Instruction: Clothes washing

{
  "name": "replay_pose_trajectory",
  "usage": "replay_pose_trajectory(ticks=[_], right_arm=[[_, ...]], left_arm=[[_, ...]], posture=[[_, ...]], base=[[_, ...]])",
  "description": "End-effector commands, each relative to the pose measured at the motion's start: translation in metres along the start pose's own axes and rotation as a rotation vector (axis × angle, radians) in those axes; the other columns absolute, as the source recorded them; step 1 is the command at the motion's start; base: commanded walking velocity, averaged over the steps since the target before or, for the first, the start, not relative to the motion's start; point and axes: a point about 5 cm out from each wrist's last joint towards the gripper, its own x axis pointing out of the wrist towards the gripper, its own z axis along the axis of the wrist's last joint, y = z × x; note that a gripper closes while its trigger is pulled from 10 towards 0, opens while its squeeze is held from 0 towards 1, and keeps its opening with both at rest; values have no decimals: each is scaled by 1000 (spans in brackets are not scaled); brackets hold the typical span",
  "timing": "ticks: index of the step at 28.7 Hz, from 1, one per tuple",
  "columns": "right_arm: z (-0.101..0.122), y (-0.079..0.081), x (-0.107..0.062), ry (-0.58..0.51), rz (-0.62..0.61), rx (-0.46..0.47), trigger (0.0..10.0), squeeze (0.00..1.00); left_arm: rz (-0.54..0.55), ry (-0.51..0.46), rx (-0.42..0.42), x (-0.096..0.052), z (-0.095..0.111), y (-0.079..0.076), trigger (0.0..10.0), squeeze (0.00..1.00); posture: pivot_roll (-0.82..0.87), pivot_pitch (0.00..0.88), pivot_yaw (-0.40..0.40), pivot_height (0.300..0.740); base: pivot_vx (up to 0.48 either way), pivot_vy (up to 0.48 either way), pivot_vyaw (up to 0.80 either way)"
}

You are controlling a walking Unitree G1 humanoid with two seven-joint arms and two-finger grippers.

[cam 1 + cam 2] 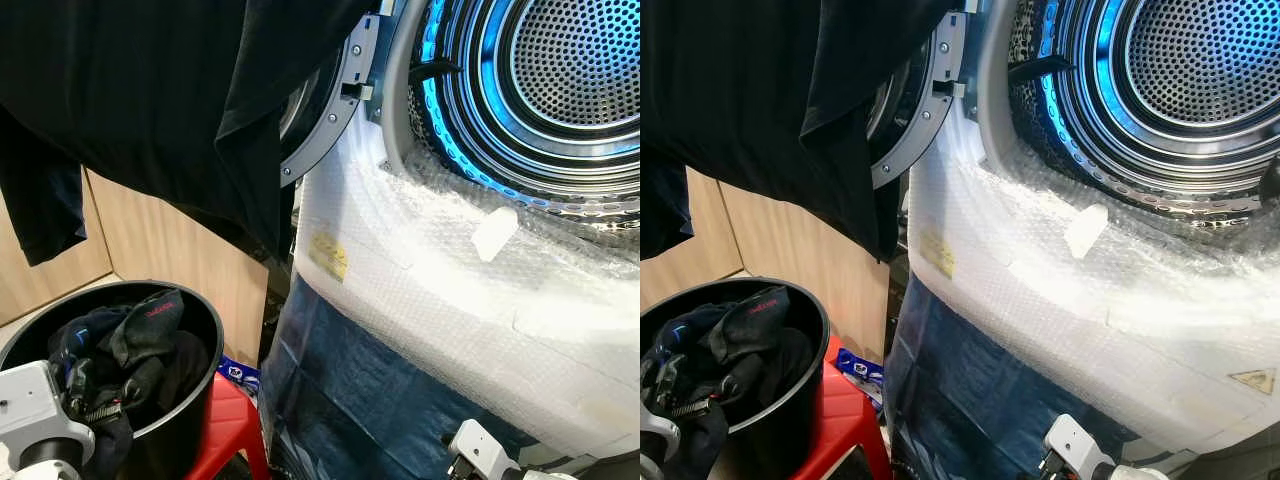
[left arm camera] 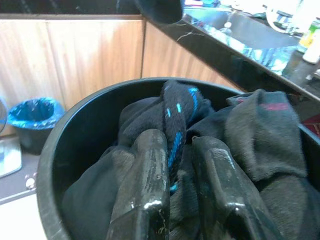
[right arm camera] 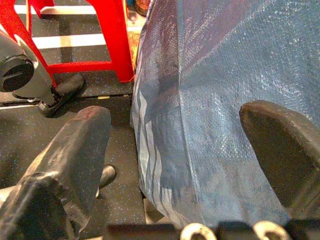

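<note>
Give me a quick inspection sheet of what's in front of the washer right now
Surface: dark speckled floor; a red stool carries the bucket.
Job's things: black bucket full of dark clothes; washer drum open and lit blue, no clothes seen inside; a dark garment hangs over the open door.
Clutter: bubble wrap and blue sheet cover the washer front; blue-lined bin by the cabinets.
Grippers: left gripper is in the bucket, closed on a blue-flecked dark piece; right gripper open, low beside the blue sheet.
Cables: nothing seen.
Surroundings: wooden cabinets, dark countertop.
</note>
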Motion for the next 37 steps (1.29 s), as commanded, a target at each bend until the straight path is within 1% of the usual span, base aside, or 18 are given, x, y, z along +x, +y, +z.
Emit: replay_pose_trajectory(ticks=[1,5,8,13,14,16,17,28,29,30,31,32,36,37], right_arm=[[2,-10,-7,2,-29,-12,10000,0],[1,-10,-8,4,-32,-12,10000,0],[0,-10,-9,6,-31,-11,10000,0],[-1,-9,-9,8,-29,-9,10000,0],[-1,-9,-9,7,-29,-8,10000,0],[-1,-9,-9,7,-29,-7,10000,0],[-1,-9,-9,7,-29,-7,10000,0],[-1,-9,-10,6,-28,-6,10000,0],[-1,-10,-10,6,-28,-8,10000,0],[0,-10,-9,6,-27,-8,10000,0],[0,-10,-9,6,-27,-8,10000,0],[0,-10,-9,6,-27,-8,10000,0],[0,-10,-9,5,-27,-8,10000,0],[0,-9,-9,5,-27,-9,10000,0]], left_arm=[[16,25,-23,0,-6,1,10000,0],[28,38,-25,-1,-8,3,10000,0],[58,44,-31,-1,-10,8,10000,0],[65,37,-27,0,-9,12,10000,0],[78,32,-36,0,-8,15,4392,0],[81,31,-39,0,-8,16,4392,0],[85,25,-36,0,-7,17,0,0],[91,0,-28,1,-3,21,0,0],[77,4,-25,2,-3,20,3451,0],[72,5,-27,2,-3,20,10000,0],[78,-1,-29,2,-2,20,10000,722],[72,-10,-36,2,-1,20,10000,1000],[35,-32,-12,2,3,17,10000,1000],[33,-33,-18,2,2,17,10000,1000]], posture=[[171,0,-161,740],[171,0,-161,740],[170,0,-160,740],[170,0,-160,740],[170,0,-159,740],[170,0,-159,740],[171,0,-158,740],[171,0,-159,740],[172,0,-160,740],[171,0,-159,740],[170,0,-160,740],[170,0,-159,740],[169,0,-159,740],[170,0,-158,740]], base=[[0,0,0],[0,0,0],[0,0,0],[0,0,0],[0,0,0],[0,0,0],[0,0,0],[0,0,0],[0,0,0],[0,0,0],[0,0,0],[0,0,0],[0,0,0],[0,0,0]])
